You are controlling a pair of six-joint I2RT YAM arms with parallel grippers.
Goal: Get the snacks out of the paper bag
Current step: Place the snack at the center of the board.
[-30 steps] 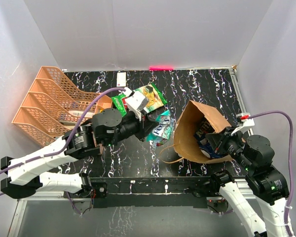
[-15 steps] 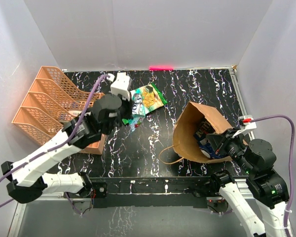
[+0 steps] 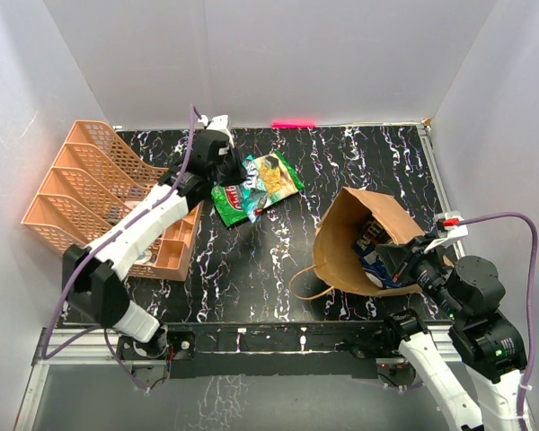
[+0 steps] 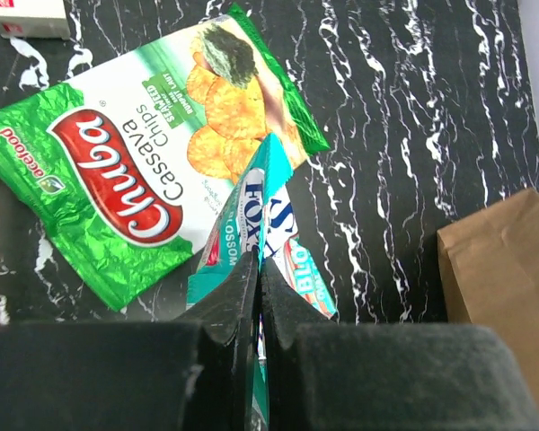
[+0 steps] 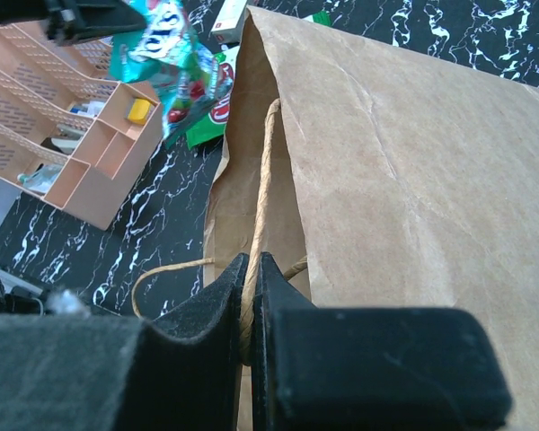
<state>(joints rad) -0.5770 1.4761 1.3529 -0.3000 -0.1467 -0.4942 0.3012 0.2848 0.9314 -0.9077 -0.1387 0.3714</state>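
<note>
Teal-white pouch hangs pinched by its edge in the left pincer over the green chip bag, and may slip from so thin a hold, while the right pincer, clamped on the handle of the paper bag, risks tearing it.
</note>
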